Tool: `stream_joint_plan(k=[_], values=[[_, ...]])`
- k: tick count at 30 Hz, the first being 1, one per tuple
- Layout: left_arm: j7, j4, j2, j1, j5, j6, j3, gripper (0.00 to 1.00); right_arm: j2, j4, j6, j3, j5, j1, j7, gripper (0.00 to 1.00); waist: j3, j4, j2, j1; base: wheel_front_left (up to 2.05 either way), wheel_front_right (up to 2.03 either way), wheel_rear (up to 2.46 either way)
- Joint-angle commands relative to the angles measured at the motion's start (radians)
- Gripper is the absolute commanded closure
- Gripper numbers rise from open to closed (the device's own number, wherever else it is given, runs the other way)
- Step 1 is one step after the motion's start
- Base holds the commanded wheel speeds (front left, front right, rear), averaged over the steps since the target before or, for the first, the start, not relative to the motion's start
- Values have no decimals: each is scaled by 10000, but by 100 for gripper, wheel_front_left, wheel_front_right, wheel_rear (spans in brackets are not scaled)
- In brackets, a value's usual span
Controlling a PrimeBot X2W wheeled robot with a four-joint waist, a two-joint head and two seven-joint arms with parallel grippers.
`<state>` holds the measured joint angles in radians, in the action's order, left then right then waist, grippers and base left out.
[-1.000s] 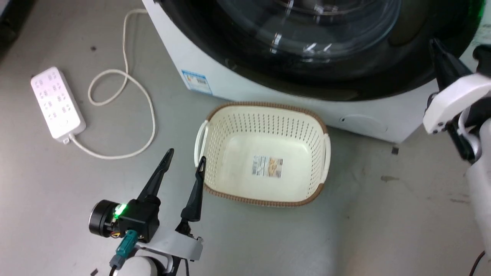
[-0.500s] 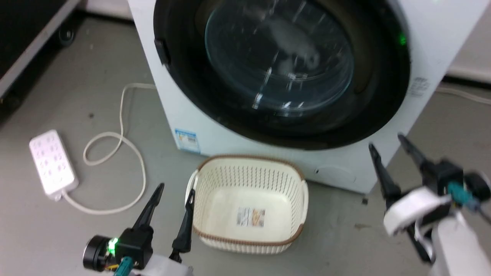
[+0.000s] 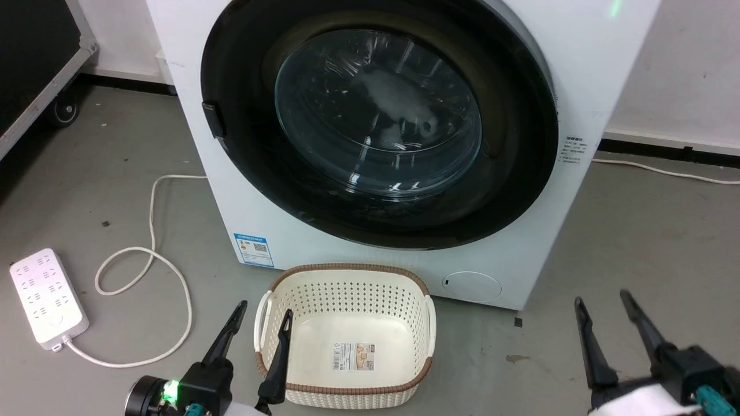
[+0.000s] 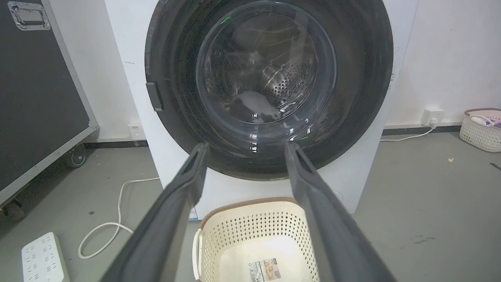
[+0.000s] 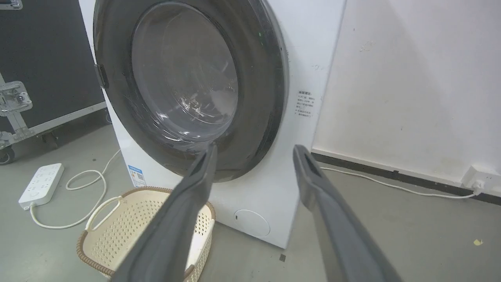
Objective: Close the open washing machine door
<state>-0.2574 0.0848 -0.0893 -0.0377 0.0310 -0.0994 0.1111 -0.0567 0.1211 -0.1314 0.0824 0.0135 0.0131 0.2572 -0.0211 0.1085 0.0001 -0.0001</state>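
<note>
washing machine door (image 3: pixel 378 124) upright, flush (glass facing outward)

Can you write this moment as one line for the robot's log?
door: looks shut on washer | left gripper: open, low, off door | right gripper: open, low, off door | basket: empty, before washer

Basket (image 3: pixel 346 289) just before washing machine (image 3: pixel 584 75), open floor (image 3: pixel 647 242) rightward

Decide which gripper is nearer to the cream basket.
Left. The left gripper sits beside the left rim of the cream basket; the right gripper is well off to its right.
</note>
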Motion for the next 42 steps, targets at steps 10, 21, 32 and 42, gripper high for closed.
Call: stream_joint_plan(k=[10, 21, 32, 42], values=[[-43, 100, -8, -57, 207, -55, -64, 0, 63, -19, 7, -293, -470, 677, 42, 0, -59, -73, -1, 1, 0, 0, 0], [82, 129, 40, -3, 250, -25, -57, 100, 22, -30, -2, -305, -420, 477, -69, 100, -55, -103, -1, 1, 0, 0, 0], [307, 41, 71, 31, 199, 67, -152, 100, 26, -136, -1, -352, -394, 422, -295, 100, -31, -192, -1, 1, 0, 0, 0], [552, -55, 106, 69, 144, 168, -256, 100, 30, -252, 0, -403, -366, 362, -541, 100, -5, -288, -1, 1, 0, 0, 0]])
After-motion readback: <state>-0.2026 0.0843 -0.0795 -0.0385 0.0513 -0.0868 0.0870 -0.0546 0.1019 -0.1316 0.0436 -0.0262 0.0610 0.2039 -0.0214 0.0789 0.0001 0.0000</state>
